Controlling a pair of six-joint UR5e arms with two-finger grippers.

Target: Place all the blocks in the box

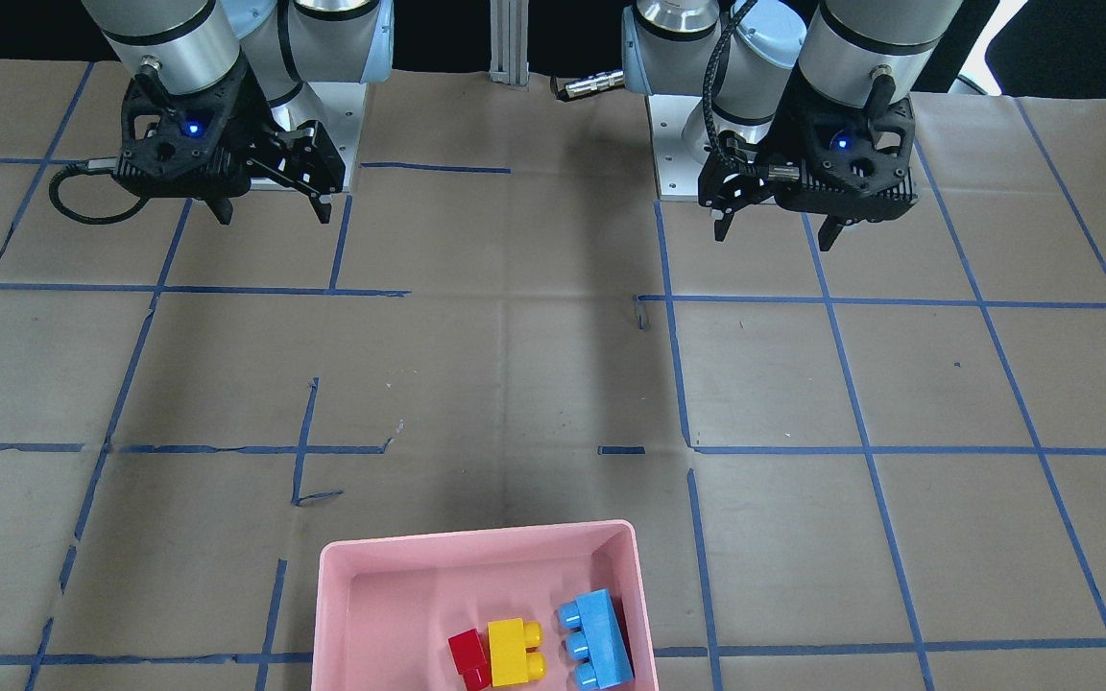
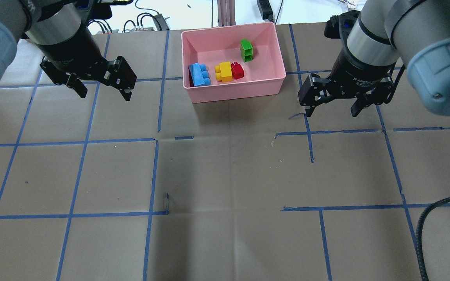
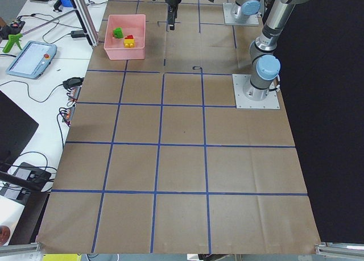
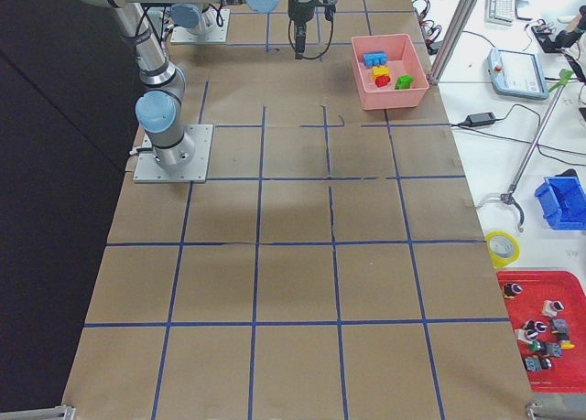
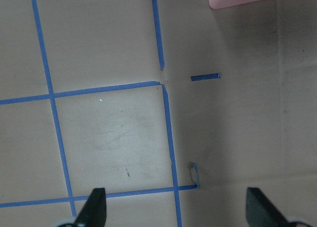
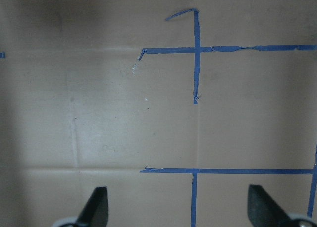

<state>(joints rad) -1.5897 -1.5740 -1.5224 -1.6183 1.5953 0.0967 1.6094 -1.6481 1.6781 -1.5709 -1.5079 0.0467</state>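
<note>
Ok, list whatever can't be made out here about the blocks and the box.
- Front-facing view: the bottom edge cuts off part of the box, and the green block falls outside the picture.
- Left wrist view: only a box corner shows at the top edge; no blocks.
- Right wrist view: neither box nor blocks.
- Exterior left view: the light-blue block does not show, likely behind the box's near wall; the others are too small for detail.
</note>
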